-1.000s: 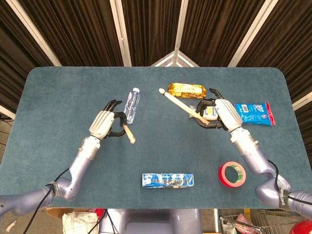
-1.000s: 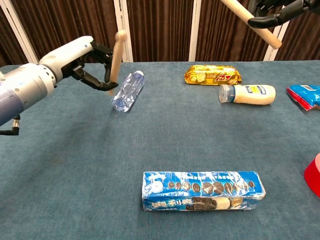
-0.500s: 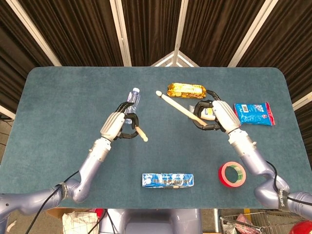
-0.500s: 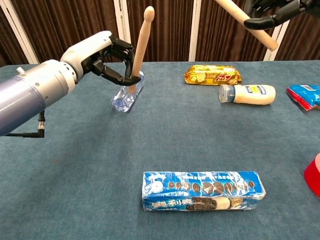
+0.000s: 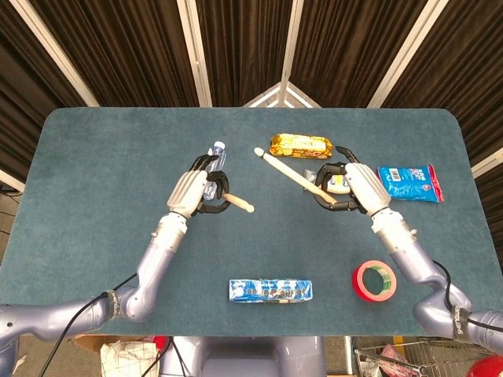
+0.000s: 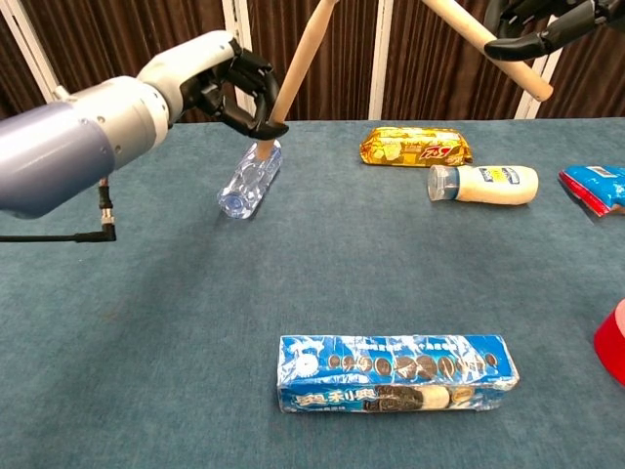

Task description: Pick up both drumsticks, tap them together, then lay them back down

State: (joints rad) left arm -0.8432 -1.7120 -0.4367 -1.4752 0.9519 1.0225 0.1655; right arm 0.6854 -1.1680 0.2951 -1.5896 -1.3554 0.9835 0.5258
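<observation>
Both drumsticks are lifted above the table, the left stick (image 5: 236,203) gripped by the left hand (image 5: 191,192) beside the water bottle (image 6: 250,178) and the right stick (image 5: 287,170) by the right hand (image 5: 355,185) farther from it, so the tap seems next, calling for the tips to meet.

In my chest view the right robot hand (image 6: 547,24) is cut by the top edge, and both drumstick tips run out of frame above. The red tape roll (image 6: 612,344) is clipped at the right edge. From the head view, the left robot hand (image 5: 194,191) hides part of the water bottle (image 5: 214,157).
</observation>
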